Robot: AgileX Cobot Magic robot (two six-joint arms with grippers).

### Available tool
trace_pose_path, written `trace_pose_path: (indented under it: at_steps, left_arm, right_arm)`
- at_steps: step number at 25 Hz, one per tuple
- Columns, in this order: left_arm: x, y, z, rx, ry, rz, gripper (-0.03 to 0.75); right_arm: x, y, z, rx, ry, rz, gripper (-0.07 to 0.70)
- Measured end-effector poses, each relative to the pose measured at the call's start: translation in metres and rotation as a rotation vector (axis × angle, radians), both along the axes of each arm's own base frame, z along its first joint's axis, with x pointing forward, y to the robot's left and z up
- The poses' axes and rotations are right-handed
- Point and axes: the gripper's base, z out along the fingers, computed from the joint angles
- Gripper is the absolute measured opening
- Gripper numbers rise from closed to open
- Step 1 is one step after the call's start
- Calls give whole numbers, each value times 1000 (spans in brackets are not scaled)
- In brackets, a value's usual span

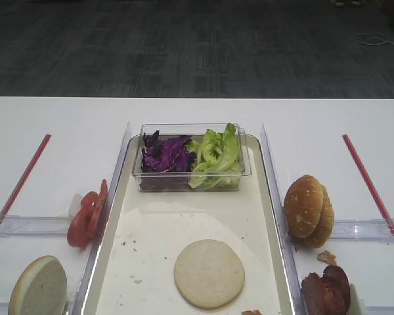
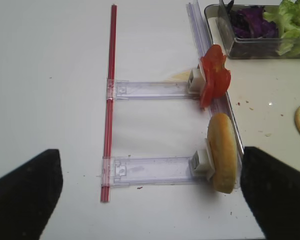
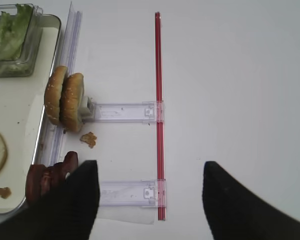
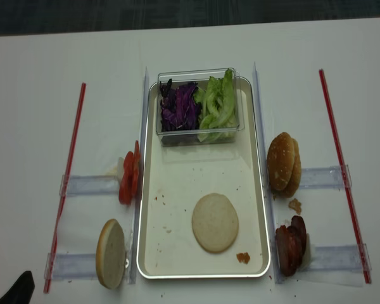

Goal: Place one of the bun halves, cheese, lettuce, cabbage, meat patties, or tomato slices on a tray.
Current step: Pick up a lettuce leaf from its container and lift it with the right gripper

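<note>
On the white table a cream tray lies lengthwise at the middle, its far end taken up by a clear tub holding purple cabbage on the left and green lettuce on the right. Nearer the tray's front edge one bun half lies flat, pale face up, with crumbs scattered around it and a small brown scrap by the front rim. Just outside the tray's left rim, tomato slices stand on edge against a clear holder, and closer to the table's front edge another bun half stands on edge in the next holder. Just outside the right rim, two domed bun halves stand upright side by side, with meat patties standing on edge nearer the front and a crumb between the two groups. Red strips run along the table's left and right sides, joined to the holders. The right gripper hangs over the table's right front part, beside the patties, its black fingers well apart with nothing between them. The left gripper hangs over the left front part, jaws spread wide and holding nothing, with the standing bun half near its right finger.
</note>
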Motion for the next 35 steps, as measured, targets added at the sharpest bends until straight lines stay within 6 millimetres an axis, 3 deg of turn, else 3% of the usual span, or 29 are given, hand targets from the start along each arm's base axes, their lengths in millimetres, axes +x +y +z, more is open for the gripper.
trace_pose_path:
  at_steps: [11, 22, 35]
  left_arm:
    - [0, 0, 0, 0, 0, 0, 671]
    - [0, 0, 0, 0, 0, 0, 671]
    - [0, 0, 0, 0, 0, 0, 671]
  right_arm:
    - [35, 1, 20, 21, 149, 11, 493]
    - [84, 5, 29, 57, 316, 49, 493]
    - [172, 16, 27, 79, 498, 102, 492]
